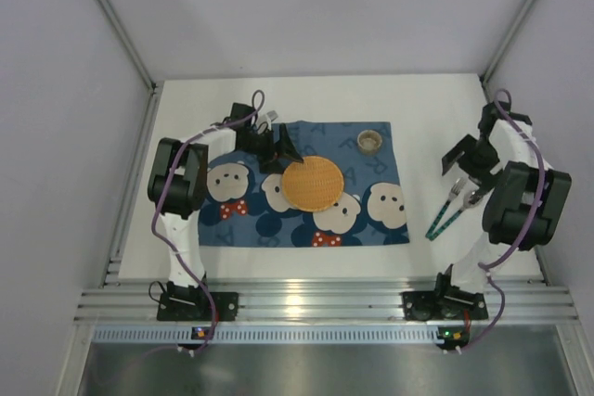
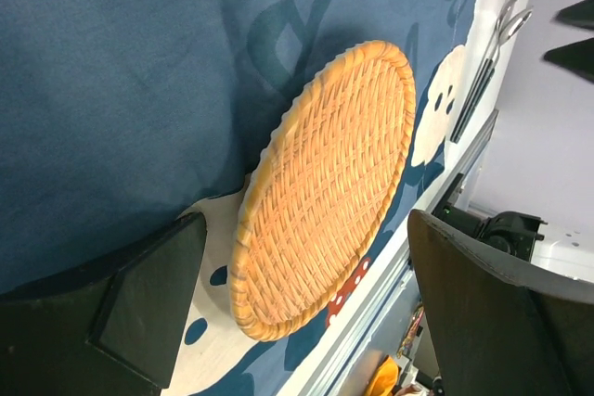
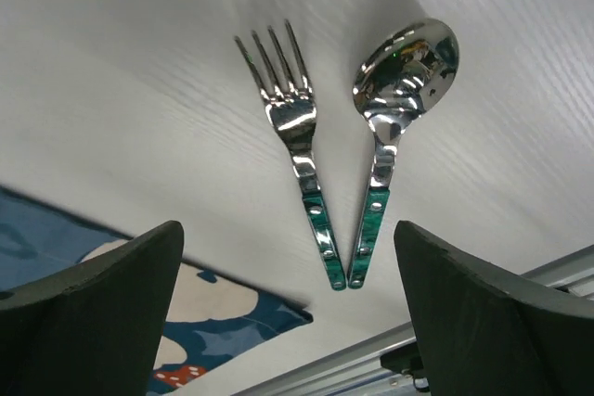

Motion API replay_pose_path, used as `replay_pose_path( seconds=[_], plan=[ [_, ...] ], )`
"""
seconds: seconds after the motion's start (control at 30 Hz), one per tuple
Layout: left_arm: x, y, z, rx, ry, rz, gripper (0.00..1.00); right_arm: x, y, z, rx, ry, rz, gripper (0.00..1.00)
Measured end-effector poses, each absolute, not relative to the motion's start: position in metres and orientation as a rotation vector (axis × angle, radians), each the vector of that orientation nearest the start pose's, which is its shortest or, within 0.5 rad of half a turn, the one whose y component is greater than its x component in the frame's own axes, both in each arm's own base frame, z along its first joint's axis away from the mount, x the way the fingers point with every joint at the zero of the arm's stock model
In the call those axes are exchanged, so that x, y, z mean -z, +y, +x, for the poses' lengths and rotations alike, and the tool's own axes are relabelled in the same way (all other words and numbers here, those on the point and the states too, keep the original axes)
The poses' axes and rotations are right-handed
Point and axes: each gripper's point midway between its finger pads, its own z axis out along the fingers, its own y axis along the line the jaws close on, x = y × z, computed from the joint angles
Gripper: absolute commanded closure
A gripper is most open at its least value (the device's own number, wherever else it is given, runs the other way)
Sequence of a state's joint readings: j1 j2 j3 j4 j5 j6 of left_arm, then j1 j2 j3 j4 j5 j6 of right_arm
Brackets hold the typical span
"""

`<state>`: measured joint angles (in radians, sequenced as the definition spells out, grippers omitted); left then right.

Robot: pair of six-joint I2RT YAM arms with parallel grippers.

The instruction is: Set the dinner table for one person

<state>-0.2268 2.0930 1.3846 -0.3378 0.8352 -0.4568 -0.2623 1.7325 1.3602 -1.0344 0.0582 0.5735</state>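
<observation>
Dinner table (image 1: 325, 99) lies long side-to-side — left tool (image 2: 306, 220) and right tool (image 3: 288, 229) (both empty) gape wide.

Top strip of worktop (image 1: 306, 99) free.
Blocking: woven plate (image 1: 313, 183) centre, cup (image 1: 371, 141) upper right, fork (image 1: 454, 190) and spoon (image 1: 455, 220) right.

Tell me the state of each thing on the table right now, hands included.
bear-print mat: spread flat.
woven plate: lying flat on the mat.
small cup: upright on the mat.
fork: lying on bare table.
spoon: lying beside fork.
left hand: open, empty.
right hand: open, empty.
</observation>
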Motion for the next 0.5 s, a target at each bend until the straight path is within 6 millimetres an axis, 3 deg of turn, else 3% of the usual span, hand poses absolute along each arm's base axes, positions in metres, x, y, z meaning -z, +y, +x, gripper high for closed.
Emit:
replay_pose_path(
  seconds=[0.13, 0.37, 0.4, 0.5],
  plan=[
    [-0.055, -0.24, 0.389, 1.353, 2.626, 0.02, 0.04, -0.062, -0.06, 0.286, 0.043, 2.81, 1.259, 0.16],
    [-0.056, -0.241, 0.387, 1.364, 2.605, 0.03, 0.04, -0.057, -0.053, 0.295, 0.005, 2.802, 1.219, 0.32],
    [-0.056, -0.241, 0.387, 1.363, 2.605, 0.031, 0.04, -0.055, -0.053, 0.296, 0.005, 2.801, 1.215, 0.38],
    [-0.056, -0.241, 0.387, 1.346, 2.607, 0.035, 0.04, -0.042, -0.052, 0.29, 0.015, 2.824, 1.221, 0.43]
  ],
)
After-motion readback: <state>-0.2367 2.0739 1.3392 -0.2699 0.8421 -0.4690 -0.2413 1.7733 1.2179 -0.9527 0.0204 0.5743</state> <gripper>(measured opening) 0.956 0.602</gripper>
